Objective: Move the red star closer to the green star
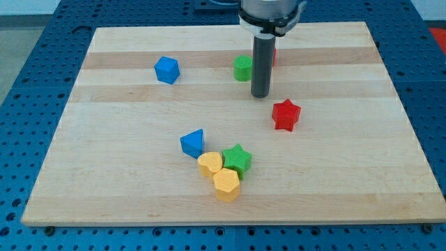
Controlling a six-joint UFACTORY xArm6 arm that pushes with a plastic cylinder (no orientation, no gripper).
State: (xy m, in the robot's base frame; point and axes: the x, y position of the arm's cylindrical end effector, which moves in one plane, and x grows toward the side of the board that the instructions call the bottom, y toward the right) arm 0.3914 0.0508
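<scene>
The red star (286,114) lies right of the board's middle. The green star (237,159) lies lower down, left of it, touching two yellow blocks. My tip (260,95) rests on the board just above and left of the red star, a short gap apart from it. The rod stands upright, and its shaft hides part of a red block (273,56) behind it.
A blue triangular block (193,143) sits just left of the green star. Two yellow blocks (210,164) (226,185) sit below and left of the green star. A green block (242,68) stands left of the rod. A blue block (166,70) lies at the upper left. The wooden board (104,153) lies on a blue perforated table.
</scene>
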